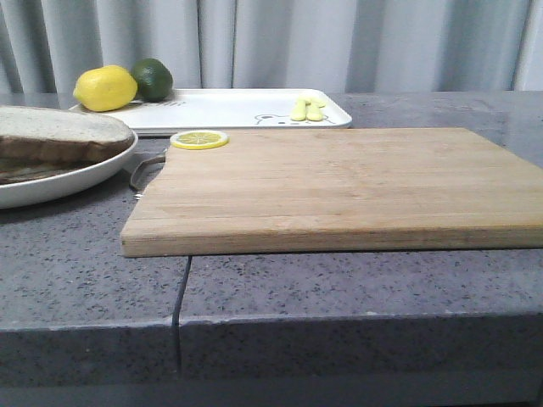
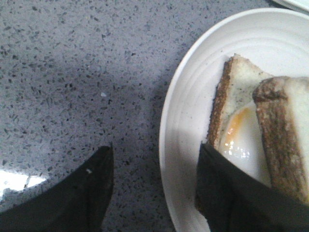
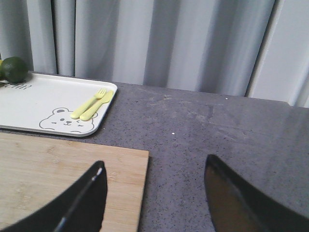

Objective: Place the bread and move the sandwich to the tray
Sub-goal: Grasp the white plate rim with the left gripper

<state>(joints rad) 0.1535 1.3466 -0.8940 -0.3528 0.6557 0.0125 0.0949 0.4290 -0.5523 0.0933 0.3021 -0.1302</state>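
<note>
My L gripper (image 2: 154, 186) part open, straddling sandwich (image 2: 251, 140) plate rim; R gripper (image 3: 154, 193) open, empty, above worktop (image 3: 217, 125).

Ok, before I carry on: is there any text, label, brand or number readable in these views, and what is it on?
No readable text in any view.
Tray: a small dark mark by the lime, possibly lettering, too small and blurred to read.
Tray: bear line drawing, a picture, not text.
Cutting board, plate, lemon, yellow fork and spoon: no markings visible.
</note>
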